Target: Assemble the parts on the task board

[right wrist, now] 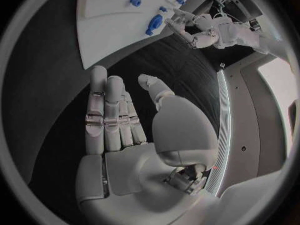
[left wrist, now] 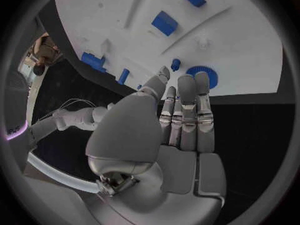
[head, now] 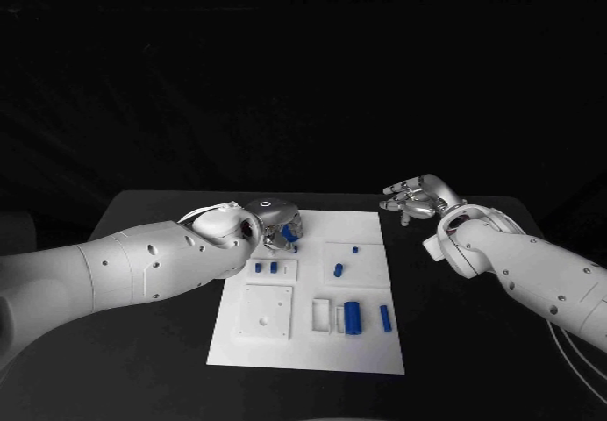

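We start from the round blue toothed gear (left wrist: 203,76), which lies flat near the far-left corner of the white rectangular task board (head: 367,351), just in from the board's edge. Being a disc, it has no long axis to line up with; what matters is that in the left wrist view it sits directly beyond the fingertips (left wrist: 187,82) of our silver left hand (left wrist: 169,135), partly hidden behind them. We cannot tell whether the tips touch it or hang just above it. The fingers of that hand are stretched out straight and side by side, with nothing clasped in them.

In the head view the left hand (head: 276,221) is over that same corner, with a blue piece (head: 291,233) showing just under it. Our silver right hand (head: 415,200) hovers over the black table (head: 152,206) beyond the board's far-right corner, well apart from the gear, its fingers loosely spread and holding nothing.

Further out, a pair of small blue pegs (head: 267,267) stands in a raised white block, and two longer blue pieces (head: 353,317) lie flat toward the near edge.

We judge the left hand the nearer one for the gear; its fingers would need to curl in around the rim.
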`<action>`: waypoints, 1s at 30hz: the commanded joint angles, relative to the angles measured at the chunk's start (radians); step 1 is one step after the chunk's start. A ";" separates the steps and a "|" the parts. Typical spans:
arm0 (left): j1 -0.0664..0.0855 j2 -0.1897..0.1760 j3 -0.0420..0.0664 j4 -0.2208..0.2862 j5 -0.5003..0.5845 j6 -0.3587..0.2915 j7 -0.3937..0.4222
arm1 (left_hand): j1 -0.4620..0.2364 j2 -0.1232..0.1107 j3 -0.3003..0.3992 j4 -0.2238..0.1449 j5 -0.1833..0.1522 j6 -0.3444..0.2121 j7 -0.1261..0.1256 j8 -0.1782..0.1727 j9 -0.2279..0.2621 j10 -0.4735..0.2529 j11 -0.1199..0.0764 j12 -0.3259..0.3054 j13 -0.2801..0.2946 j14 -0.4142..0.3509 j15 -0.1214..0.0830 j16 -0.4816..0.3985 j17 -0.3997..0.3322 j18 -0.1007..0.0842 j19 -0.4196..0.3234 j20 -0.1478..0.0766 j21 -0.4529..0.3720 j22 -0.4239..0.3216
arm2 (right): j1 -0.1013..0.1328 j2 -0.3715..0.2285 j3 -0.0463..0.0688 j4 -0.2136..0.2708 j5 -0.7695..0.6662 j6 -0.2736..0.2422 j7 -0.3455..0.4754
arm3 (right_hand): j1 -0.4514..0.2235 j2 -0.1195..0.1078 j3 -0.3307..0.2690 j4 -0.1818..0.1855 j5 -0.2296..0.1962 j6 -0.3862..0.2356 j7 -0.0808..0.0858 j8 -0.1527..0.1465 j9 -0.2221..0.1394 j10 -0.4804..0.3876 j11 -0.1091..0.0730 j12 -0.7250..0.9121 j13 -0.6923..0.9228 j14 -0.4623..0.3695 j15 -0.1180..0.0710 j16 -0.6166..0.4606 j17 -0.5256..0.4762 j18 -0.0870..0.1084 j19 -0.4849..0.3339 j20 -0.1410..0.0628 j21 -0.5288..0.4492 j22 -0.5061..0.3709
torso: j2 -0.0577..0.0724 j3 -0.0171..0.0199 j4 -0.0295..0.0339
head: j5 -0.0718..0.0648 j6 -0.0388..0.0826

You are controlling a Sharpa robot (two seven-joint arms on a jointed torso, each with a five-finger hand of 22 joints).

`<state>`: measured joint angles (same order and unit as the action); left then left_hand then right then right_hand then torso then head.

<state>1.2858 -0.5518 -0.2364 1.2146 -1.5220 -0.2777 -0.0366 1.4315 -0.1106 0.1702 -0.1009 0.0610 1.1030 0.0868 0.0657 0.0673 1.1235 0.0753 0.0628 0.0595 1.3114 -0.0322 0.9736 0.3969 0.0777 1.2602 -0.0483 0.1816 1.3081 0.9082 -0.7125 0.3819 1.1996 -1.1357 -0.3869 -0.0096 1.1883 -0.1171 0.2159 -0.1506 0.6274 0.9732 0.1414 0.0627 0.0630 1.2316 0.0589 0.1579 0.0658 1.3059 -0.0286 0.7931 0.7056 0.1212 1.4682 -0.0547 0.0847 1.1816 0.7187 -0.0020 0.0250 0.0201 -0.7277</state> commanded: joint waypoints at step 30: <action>-0.023 0.042 0.000 -0.073 -0.026 0.024 0.061 | -0.022 0.011 0.097 -0.004 0.013 -0.012 0.002 -0.003 -0.003 0.081 -0.018 -0.004 -0.001 0.009 -0.008 0.099 -0.023 0.008 0.006 -0.007 0.077 0.021 | 0.000 0.004 0.001 0.000 0.008 0.002 0.014 | -0.006 -0.001 0.008 0.003 0.004 -0.005 0.002 0.000 0.001 -0.001 0.006 -0.017 -0.002 -0.003 0.004 0.006 -0.008 0.013 0.017 0.008 -0.005 -0.006 | -0.001 0.0003 0.0005 | -0.003 -0.002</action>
<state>1.2633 -0.5143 -0.2364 1.1439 -1.5426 -0.2313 0.0039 1.4221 -0.1012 0.2613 -0.1063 0.0689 1.0999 0.0906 0.0657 0.0649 1.2007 0.0587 0.0628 0.0596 1.3133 -0.0412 1.0682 0.3756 0.0777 1.2706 -0.0518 0.2550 1.3077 0.9081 -0.7100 0.3819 1.1975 -1.1301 -0.3870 -0.0069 1.1884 -0.1171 0.2186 -0.1477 0.6274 0.9736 0.1405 0.0627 0.0628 1.2311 0.0587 0.1444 0.0651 1.3060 -0.0286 0.7929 0.6990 0.1151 1.4650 -0.0515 0.0847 1.1767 0.7187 -0.0015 0.0247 0.0175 -0.7288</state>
